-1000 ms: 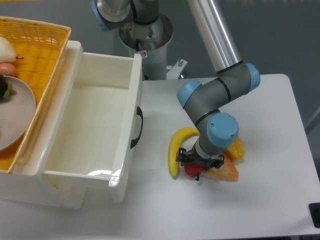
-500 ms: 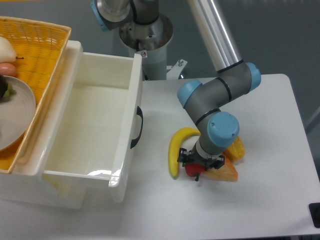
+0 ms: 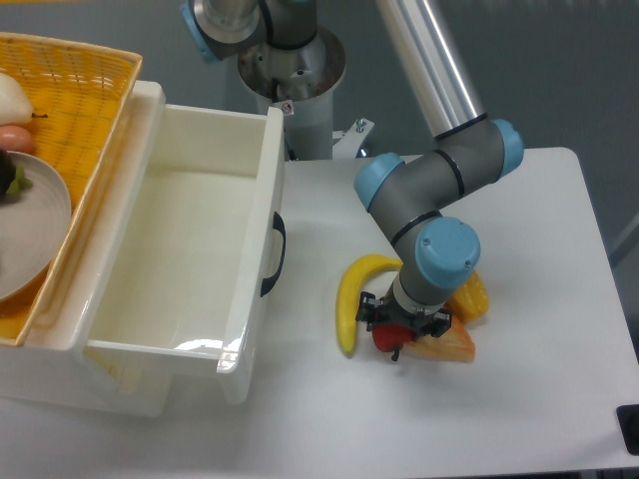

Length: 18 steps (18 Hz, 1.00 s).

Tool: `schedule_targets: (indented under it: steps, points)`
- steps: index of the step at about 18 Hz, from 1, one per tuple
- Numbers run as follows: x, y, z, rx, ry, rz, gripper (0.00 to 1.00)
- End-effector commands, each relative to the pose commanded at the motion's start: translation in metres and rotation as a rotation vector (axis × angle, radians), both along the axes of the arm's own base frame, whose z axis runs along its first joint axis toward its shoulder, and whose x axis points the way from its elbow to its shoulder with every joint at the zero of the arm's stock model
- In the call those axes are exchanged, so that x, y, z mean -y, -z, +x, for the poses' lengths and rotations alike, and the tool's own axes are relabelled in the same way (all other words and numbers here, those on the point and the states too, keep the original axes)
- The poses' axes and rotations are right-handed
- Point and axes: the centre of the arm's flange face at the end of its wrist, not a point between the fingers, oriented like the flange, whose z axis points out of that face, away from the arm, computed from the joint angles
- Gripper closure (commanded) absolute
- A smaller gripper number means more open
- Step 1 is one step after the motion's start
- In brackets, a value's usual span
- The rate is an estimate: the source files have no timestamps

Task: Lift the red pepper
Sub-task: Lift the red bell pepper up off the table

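Observation:
The red pepper [image 3: 387,338] is a small glossy red piece on the white table, between a banana [image 3: 351,295] and an orange wedge piece [image 3: 445,343]. My gripper [image 3: 399,326] comes down from above and its black fingers sit on either side of the pepper, closed on it. The wrist hides most of the pepper; only its lower red part shows. A yellow-orange pepper [image 3: 473,296] lies just right of the wrist.
An open white drawer bin [image 3: 190,254] with a black handle [image 3: 275,254] stands at the left. A yellow wicker basket [image 3: 70,110] with a plate and fruit lies to the left of it. The robot base [image 3: 292,70] is at the back. The table's edge runs along the right.
The gripper and wrist have shifted slightly to the right with the pepper between the fingers. The banana and the orange pieces have not moved.

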Motion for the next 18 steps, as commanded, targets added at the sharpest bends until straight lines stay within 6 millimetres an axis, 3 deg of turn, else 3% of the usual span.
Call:
schedule_targets:
  steps: [6,13,18]
  points:
    - [-0.002,-0.031,0.002,-0.048,0.114,0.037,0.27]
    - [0.005,-0.086,0.019,-0.108,0.469,0.079,0.30]
    - [0.008,-0.112,0.036,-0.140,0.620,0.004,0.30]
